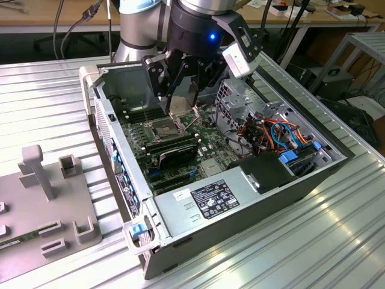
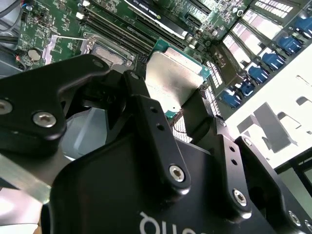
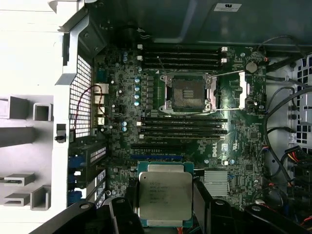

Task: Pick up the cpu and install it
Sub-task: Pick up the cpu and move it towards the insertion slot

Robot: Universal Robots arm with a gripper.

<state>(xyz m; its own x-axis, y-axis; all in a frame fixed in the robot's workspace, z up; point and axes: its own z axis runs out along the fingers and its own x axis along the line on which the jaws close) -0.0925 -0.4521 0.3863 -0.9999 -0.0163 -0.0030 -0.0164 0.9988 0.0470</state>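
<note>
Where fingers point(image 2: 146, 117) clasp, cpu point(image 2: 173, 80) edges lie hidden

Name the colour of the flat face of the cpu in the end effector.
The cpu face is silvery-tan, with a green edge; clearest in the first wrist view.

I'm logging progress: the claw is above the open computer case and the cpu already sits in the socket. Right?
Not quite. The claw is above the open computer case, but the cpu is held in the claw, not seated; the first wrist view shows the socket open and empty.
</note>
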